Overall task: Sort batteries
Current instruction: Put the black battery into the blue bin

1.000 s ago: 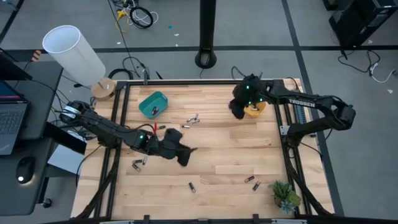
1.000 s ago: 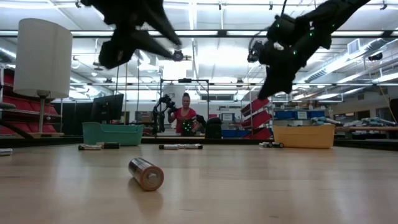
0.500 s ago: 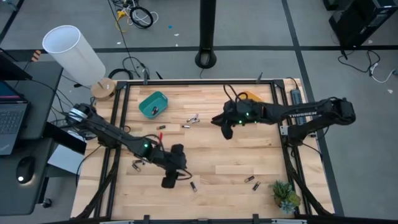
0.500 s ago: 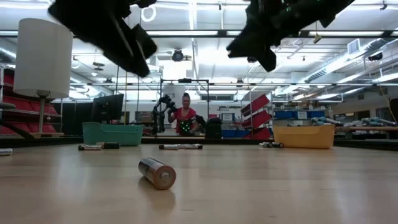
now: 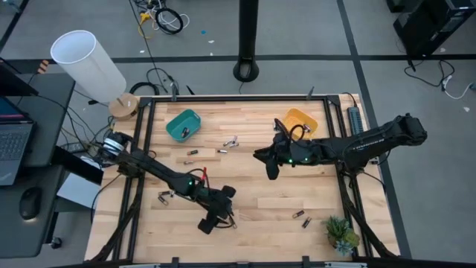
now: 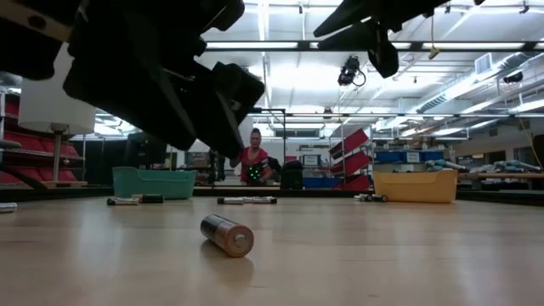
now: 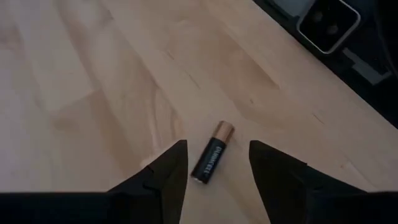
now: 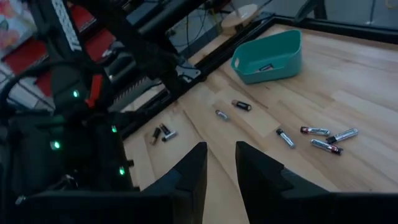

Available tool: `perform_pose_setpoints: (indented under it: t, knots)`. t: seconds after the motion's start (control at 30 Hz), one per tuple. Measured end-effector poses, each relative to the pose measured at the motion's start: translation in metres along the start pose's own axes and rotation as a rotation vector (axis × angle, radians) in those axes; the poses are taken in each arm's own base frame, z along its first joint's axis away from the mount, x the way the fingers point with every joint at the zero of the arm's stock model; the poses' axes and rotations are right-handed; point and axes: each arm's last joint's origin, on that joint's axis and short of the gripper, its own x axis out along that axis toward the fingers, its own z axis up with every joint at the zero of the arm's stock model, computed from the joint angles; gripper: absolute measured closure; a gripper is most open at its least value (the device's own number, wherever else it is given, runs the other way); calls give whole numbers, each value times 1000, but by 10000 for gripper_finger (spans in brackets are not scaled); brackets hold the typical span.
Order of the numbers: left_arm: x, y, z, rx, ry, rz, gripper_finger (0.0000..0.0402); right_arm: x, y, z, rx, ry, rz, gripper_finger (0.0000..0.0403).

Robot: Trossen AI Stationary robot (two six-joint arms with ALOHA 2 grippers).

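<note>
1. Moving toward the counter's near edge since a second ago, the left pincer [image 5: 225, 216] now hangs over a black-and-copper battery [image 7: 211, 159], while the right pincer [image 5: 271, 170] has left the orange bin [image 5: 300, 121] and come out over the middle of the counter [image 5: 275, 193].
2. Seen from the left wrist, the left pincer's fingers [image 7: 163, 176] are spread, one on each side of that battery, which lies flat on the wood, untouched.
3. At table height the same battery [image 6: 227, 235] lies on its side below the dark bulk of the left arm.
4. From the right wrist, the right pincer's fingers [image 8: 193, 168] stand slightly apart and hold nothing.
5. More batteries [image 5: 231, 141] are scattered near the teal bin [image 5: 184, 123] at the far left; three lie at the left edge and two others [image 5: 302, 218] near the right corner.
6. Beyond the counter, a person [image 6: 254, 158] stands in the room, and a small plant [image 5: 340, 233] sits at the near right corner.
</note>
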Motion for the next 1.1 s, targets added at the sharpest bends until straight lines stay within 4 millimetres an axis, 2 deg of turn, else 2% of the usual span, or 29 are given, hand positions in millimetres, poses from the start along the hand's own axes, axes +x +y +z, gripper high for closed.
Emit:
perform_pose_setpoints:
  t: [0.17, 0.4, 0.57, 0.7, 0.87, 1.1]
  knots:
    - [16, 0, -8, 22, -9, -84, 218, -4, 7, -4, 23, -38, -13, 310]
    - [41, 3, -21, 28, -40, -81, 219, -7, 12, -8, 23, -58, -30, 310]
    - [51, 3, -30, 25, -18, -81, 228, -8, 12, -10, 17, -51, -31, 310]
    - [55, 4, -32, 38, -15, -75, 258, -8, 12, -10, 18, -51, -32, 310]
    - [55, 6, -34, 22, 2, -62, 346, -8, 12, -10, 17, -49, -33, 310]
    - [46, 15, -29, -159, -16, -17, 347, -8, 11, -12, -6, -10, -25, 310]
